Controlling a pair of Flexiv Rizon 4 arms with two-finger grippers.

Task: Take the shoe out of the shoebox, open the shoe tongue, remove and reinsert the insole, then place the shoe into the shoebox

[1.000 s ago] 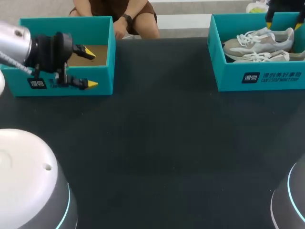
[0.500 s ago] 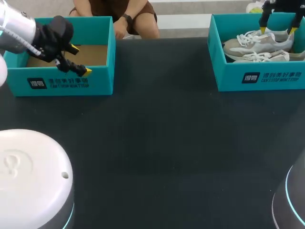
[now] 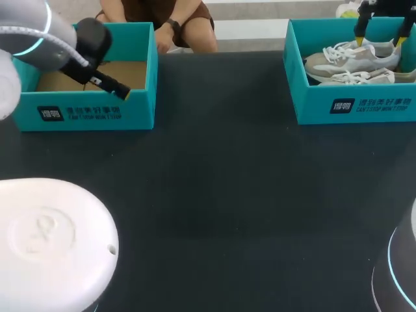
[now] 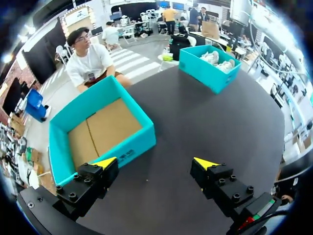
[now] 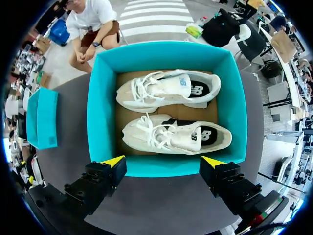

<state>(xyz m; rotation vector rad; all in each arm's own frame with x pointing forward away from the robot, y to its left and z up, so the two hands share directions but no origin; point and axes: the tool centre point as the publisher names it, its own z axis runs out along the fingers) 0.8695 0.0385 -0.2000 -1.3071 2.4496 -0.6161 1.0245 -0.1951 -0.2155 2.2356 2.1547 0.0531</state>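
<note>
While the far shoe [image 5: 168, 90] and the near shoe [image 5: 176, 134] lie side by side inside it, toes to the left, the shoebox [image 3: 351, 107] is seen at the far right of the table [image 3: 221, 169], its top uncovered and nothing laid over the pair. The right gripper [image 5: 164, 162] is held above this box, clear of the shoes, its fingers spread wide and grasping nothing. At the far left, well apart, an empty box [image 3: 97, 114] of the same teal is set, brown inside. The left gripper [image 4: 155, 164] is held over that box's near right corner, its fingers likewise parted and released, with only the dark tabletop and the box corner below them. The wide stretch of table between the two boxes is dark and matte. In the head view the near shoe is partly hidden by the shoebox's near wall, one finger of the left gripper is covered by the left arm [image 3: 45, 36], and both near corners are blocked by white and dark grey rounded housings [image 3: 52, 247].
</note>
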